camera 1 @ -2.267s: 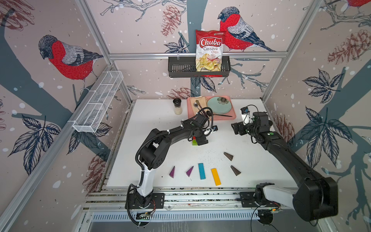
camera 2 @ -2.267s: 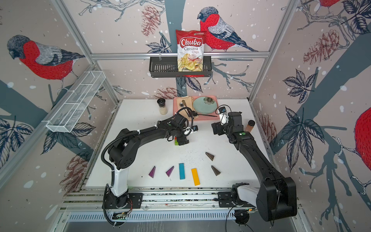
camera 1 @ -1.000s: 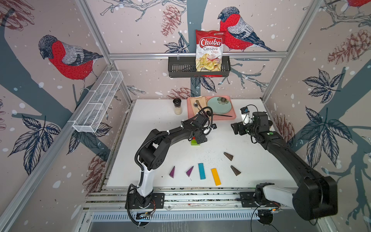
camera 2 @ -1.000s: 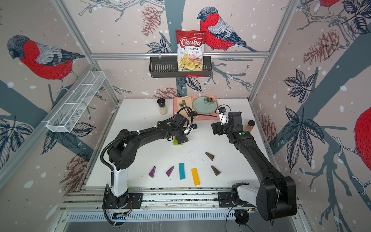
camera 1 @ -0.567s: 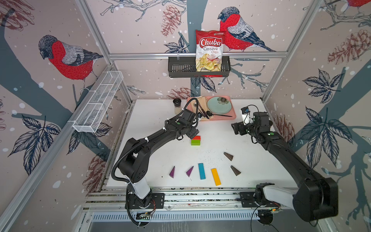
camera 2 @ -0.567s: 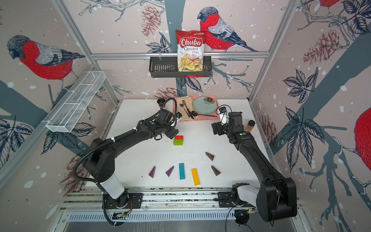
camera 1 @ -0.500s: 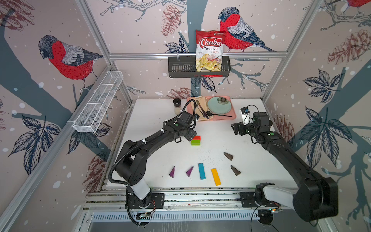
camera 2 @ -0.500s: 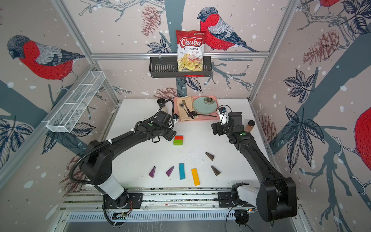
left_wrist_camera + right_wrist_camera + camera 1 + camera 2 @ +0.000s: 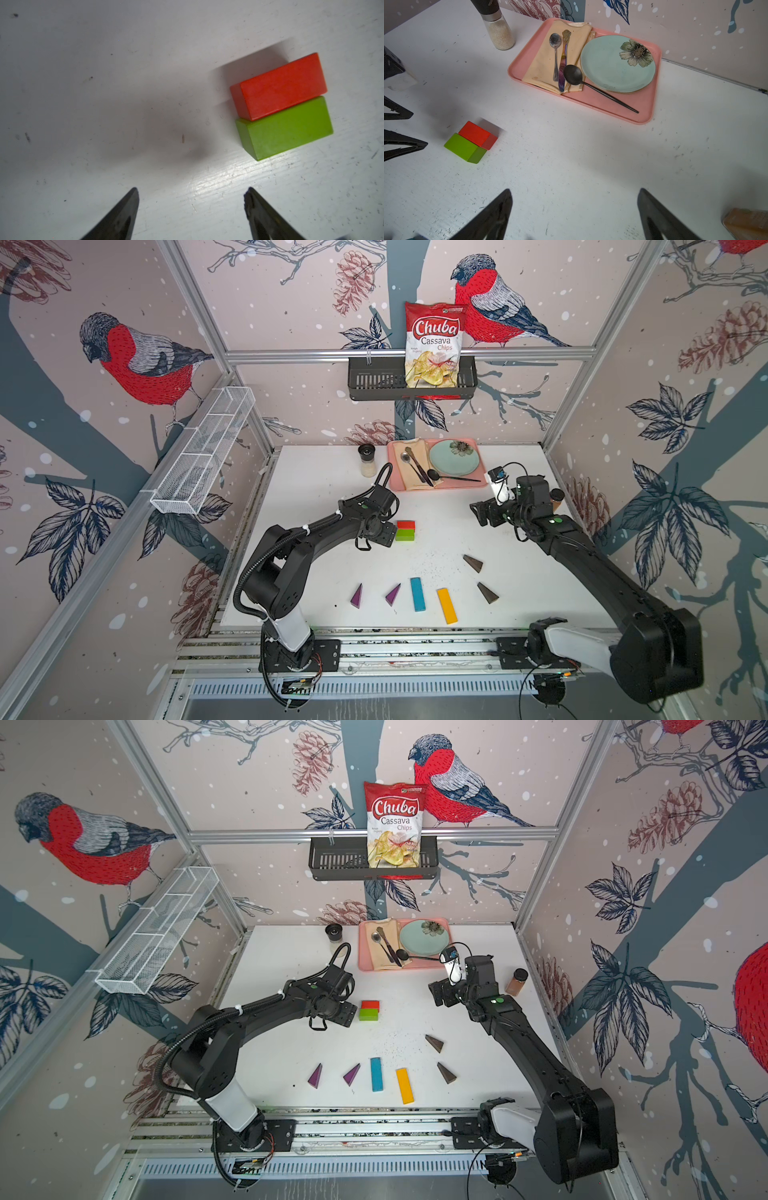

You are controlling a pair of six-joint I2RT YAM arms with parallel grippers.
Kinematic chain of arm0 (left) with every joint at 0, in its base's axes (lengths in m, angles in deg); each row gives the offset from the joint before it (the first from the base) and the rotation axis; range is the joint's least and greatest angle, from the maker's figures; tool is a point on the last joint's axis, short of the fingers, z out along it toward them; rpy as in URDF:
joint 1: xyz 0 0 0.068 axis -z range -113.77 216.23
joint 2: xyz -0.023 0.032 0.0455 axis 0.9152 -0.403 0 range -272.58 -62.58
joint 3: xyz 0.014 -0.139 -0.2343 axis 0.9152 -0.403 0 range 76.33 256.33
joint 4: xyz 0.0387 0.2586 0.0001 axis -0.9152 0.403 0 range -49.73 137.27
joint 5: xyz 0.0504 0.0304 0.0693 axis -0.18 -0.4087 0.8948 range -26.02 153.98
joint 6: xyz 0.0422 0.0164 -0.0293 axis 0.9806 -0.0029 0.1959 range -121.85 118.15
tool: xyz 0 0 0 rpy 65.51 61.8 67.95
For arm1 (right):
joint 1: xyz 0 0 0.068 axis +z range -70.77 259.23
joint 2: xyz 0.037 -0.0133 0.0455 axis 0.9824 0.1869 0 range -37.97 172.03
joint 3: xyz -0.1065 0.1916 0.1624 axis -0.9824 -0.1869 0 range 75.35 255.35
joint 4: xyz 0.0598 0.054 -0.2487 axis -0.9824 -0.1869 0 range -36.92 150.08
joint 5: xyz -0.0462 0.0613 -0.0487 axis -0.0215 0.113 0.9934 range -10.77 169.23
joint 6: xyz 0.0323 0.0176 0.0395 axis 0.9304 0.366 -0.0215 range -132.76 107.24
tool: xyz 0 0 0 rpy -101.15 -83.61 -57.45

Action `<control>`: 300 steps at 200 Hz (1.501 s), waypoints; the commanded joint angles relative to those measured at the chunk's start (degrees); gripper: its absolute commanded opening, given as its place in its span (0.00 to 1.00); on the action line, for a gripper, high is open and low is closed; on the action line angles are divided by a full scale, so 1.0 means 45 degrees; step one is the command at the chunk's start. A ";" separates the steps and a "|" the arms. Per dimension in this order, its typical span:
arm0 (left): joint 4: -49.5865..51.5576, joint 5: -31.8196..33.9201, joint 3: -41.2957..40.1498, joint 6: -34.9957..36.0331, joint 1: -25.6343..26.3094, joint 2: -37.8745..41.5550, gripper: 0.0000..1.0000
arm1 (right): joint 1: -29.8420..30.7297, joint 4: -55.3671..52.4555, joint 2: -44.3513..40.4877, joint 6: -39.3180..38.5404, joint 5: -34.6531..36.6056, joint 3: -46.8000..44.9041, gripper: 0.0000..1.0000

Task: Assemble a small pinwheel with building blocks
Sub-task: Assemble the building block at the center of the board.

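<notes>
Red brick (image 9: 406, 524) and green brick (image 9: 404, 535) lie flat, long side against long side and touching, out in the middle of the white table (image 9: 311, 472); that pair is all I have together of the pinwheel. The left gripper (image 9: 388, 533) sits just beside them on its own side, tips aimed at the pair, and the right wrist view shows a small gap between tips and green brick. From the left wrist view its jaws stand well apart with only bare table between them and the bricks ahead, off to one side, so it's released and carrying nothing. Toward the front edge I see the loose pieces in a row: a purple wedge (image 9: 356, 596), another purple wedge (image 9: 392, 594), the blue bar (image 9: 417, 594), the yellow bar (image 9: 446, 605), a brown wedge (image 9: 487, 593), and a second brown wedge (image 9: 473, 563) slightly farther back. The right gripper (image 9: 478, 514) hangs well off to the other side of the bricks, jaws spread wide, nothing in them. At the back, the pink tray (image 9: 643, 108) holds a napkin (image 9: 542, 62) with a silver spoon (image 9: 555, 52) and a knife (image 9: 563, 62) on it, a black spoon (image 9: 572, 74), and a teal plate (image 9: 612, 66). The black wall basket (image 9: 374, 383) holds a chips bag (image 9: 434, 344). A grinder (image 9: 368, 462) stands beside the tray, a spice jar (image 9: 515, 982) near the right arm.
</notes>
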 commanded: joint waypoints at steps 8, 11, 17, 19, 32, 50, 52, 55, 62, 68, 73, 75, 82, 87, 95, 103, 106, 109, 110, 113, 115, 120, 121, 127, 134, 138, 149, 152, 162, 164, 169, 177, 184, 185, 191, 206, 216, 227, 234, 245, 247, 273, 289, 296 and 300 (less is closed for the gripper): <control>0.0067 0.0090 0.0449 -0.0900 -0.0036 -0.0513 0.80 | 0.0021 0.0094 -0.0021 -0.0036 0.0002 0.0098 0.93; 0.0069 0.0090 0.0507 -0.0915 -0.0035 -0.0558 0.80 | 0.0022 0.0113 -0.0020 -0.0033 0.0010 0.0098 0.93; 0.0048 0.0136 0.0602 -0.0971 -0.0035 -0.0615 0.80 | 0.0026 0.0116 -0.0020 0.0002 0.0023 0.0107 0.93; 0.0047 0.0156 0.0632 -0.0991 -0.0040 -0.0642 0.80 | 0.0029 0.0132 -0.0020 0.0011 0.0031 0.0099 0.93; 0.0009 0.0161 0.0800 -0.1043 -0.0070 -0.0728 0.80 | 0.0030 0.0123 -0.0040 0.0020 0.0053 0.0099 0.93; 0.0094 0.0101 0.0939 -0.1030 -0.0074 -0.0894 0.80 | 0.0029 0.0128 -0.0060 0.0044 0.0073 0.0071 0.93; 0.0112 0.0103 0.0961 -0.1035 -0.0074 -0.0897 0.80 | 0.0040 0.0120 -0.0059 0.0046 0.0078 0.0061 0.93; 0.0123 0.0109 0.0961 -0.1032 -0.0072 -0.0925 0.80 | 0.0017 0.0135 -0.0059 0.0045 0.0078 0.0067 0.94; 0.0108 0.0115 0.0922 -0.1037 -0.0084 -0.0969 0.80 | 0.0026 0.0125 -0.0072 0.0034 0.0110 0.0052 0.93; 0.0069 0.0105 0.0881 -0.1036 -0.0075 -0.0970 0.80 | 0.0028 0.0137 -0.0070 0.0044 0.0099 0.0049 0.94; 0.0048 0.0110 0.0831 -0.1037 -0.0079 -0.0964 0.80 | 0.0030 0.0136 -0.0062 0.0034 0.0103 0.0042 0.93; 0.0047 0.0110 0.0831 -0.1037 -0.0076 -0.0968 0.80 | 0.0030 0.0137 -0.0070 0.0034 0.0110 0.0034 0.94; 0.0037 0.0082 0.0798 -0.1032 -0.0074 -0.0977 0.81 | 0.0025 0.0131 -0.0046 0.0020 0.0111 0.0036 0.93; 0.0046 0.0071 0.0802 -0.1037 -0.0076 -0.0986 0.81 | 0.0030 0.0136 -0.0039 0.0016 0.0100 0.0040 0.94; 0.0032 0.0064 0.0769 -0.1025 -0.0077 -0.1006 0.81 | 0.0027 0.0126 -0.0040 0.0016 0.0094 0.0050 0.94; -0.0007 -0.0002 0.0761 -0.1037 -0.0075 -0.1005 0.81 | 0.0030 0.0119 -0.0023 0.0010 0.0097 0.0061 0.94; -0.0021 -0.0019 0.0756 -0.1040 -0.0077 -0.1012 0.81 | 0.0018 0.0133 -0.0021 0.0011 0.0093 0.0059 0.94; -0.0050 -0.0036 0.0748 -0.1040 -0.0075 -0.1025 0.81 | 0.0024 0.0149 -0.0011 0.0002 0.0097 0.0061 0.94; -0.0050 -0.0031 0.0757 -0.1058 -0.0075 -0.1033 0.81 | 0.0027 0.0143 -0.0015 -0.0002 0.0104 0.0076 0.94; -0.0061 -0.0059 0.0762 -0.1069 -0.0074 -0.1023 0.81 | 0.0030 0.0153 -0.0003 -0.0002 0.0091 0.0088 0.94; -0.0068 -0.0074 0.0751 -0.1060 -0.0074 -0.1041 0.81 | 0.0030 0.0146 0.0004 -0.0019 0.0087 0.0084 0.94; -0.0080 -0.0103 0.0775 -0.1075 -0.0076 -0.1057 0.81 | 0.0030 0.0123 0.0018 -0.0023 0.0089 0.0092 0.94; -0.0085 -0.0114 0.0770 -0.1076 -0.0075 -0.1069 0.81 | 0.0030 0.0130 0.0019 -0.0033 0.0100 0.0091 0.94; -0.0090 -0.0143 0.0785 -0.1064 -0.0074 -0.1092 0.81 | 0.0030 0.0113 0.0036 -0.0043 0.0098 0.0120 0.94; -0.0090 -0.0181 0.0805 -0.1094 -0.0074 -0.1126 0.81 | 0.0030 0.0110 0.0048 -0.0044 0.0110 0.0121 0.94; -0.0090 -0.0211 0.0812 -0.1096 -0.0074 -0.1137 0.80 | 0.0019 0.0118 0.0056 -0.0053 0.0112 0.0115 0.94; -0.0109 -0.0274 0.0811 -0.1090 -0.0074 -0.1141 0.80 | 0.0020 0.0118 0.0038 -0.0064 0.0096 0.0125 0.94; -0.0127 -0.0297 0.0811 -0.1100 -0.0074 -0.1139 0.81 | 0.0029 0.0103 0.0038 -0.0054 0.0098 0.0128 0.94; -0.0161 -0.0315 0.0812 -0.1118 -0.0074 -0.1136 0.80 | 0.0030 0.0097 0.0027 -0.0039 0.0126 0.0128 0.94; -0.0176 -0.0323 0.0812 -0.1111 -0.0074 -0.1133 0.81 | 0.0025 0.0093 0.0021 -0.0043 0.0130 0.0109 0.94; -0.0189 -0.0339 0.0810 -0.1103 -0.0074 -0.1133 0.81 | 0.0013 0.0111 0.0019 -0.0044 0.0128 0.0102 0.94; -0.0207 -0.0339 0.0807 -0.1081 -0.0084 -0.1149 0.80 | 0.0029 0.0092 0.0018 -0.0034 0.0131 0.0088 0.94; -0.0207 -0.0339 0.0825 -0.1075 -0.0075 -0.1170 0.81 | 0.0023 0.0097 0.0016 -0.0030 0.0132 0.0089 0.94; -0.0207 -0.0339 0.0825 -0.1075 -0.0075 -0.1164 0.81 | 0.0027 0.0098 0.0018 -0.0037 0.0131 0.0089 0.94; -0.0194 -0.0339 0.0845 -0.1076 -0.0084 -0.1189 0.81 | 0.0027 0.0098 -0.0001 -0.0022 0.0131 0.0056 0.94; -0.0217 -0.0426 0.0887 -0.1035 -0.0074 -0.1215 0.81 | 0.0030 0.0092 -0.0030 -0.0011 0.0131 0.0050 0.94; -0.0207 -0.0454 0.0933 -0.1018 -0.0074 -0.1246 0.81 | 0.0031 0.0090 -0.0038 -0.0008 0.0141 0.0049 0.94; -0.0165 -0.0401 0.0942 -0.1035 -0.0075 -0.1262 0.81 | 0.0025 0.0098 -0.0030 -0.0017 0.0164 0.0038 0.94; -0.0140 -0.0345 0.0976 -0.1057 -0.0074 -0.1262 0.81 | 0.0030 0.0097 -0.0052 -0.0019 0.0182 0.0036 0.94; -0.0190 -0.0387 0.0960 -0.1037 -0.0079 -0.1238 0.81 | 0.0023 0.0090 -0.0040 -0.0006 0.0187 0.0041 0.94; -0.0174 -0.0380 0.0971 -0.1028 -0.0076 -0.1237 0.81 | 0.0028 0.0082 -0.0045 -0.0015 0.0175 0.0048 0.94; -0.0077 -0.0263 0.1016 -0.1066 -0.0074 -0.1275 0.81 | 0.0028 0.0084 -0.0021 -0.0044 0.0188 0.0062 0.94; -0.0139 -0.0142 0.0956 -0.1081 -0.0080 -0.1196 0.81 | 0.0030 0.0079 -0.0031 -0.0022 0.0189 0.0061 0.94; -0.0225 -0.0146 0.0912 -0.1085 -0.0077 -0.1137 0.81 | 0.0029 0.0088 -0.0045 -0.0027 0.0189 0.0047 0.94; -0.0210 -0.0129 0.0918 -0.1114 -0.0081 -0.1133 0.81 | 0.0030 0.0082 -0.0044 -0.0040 0.0187 0.0050 0.95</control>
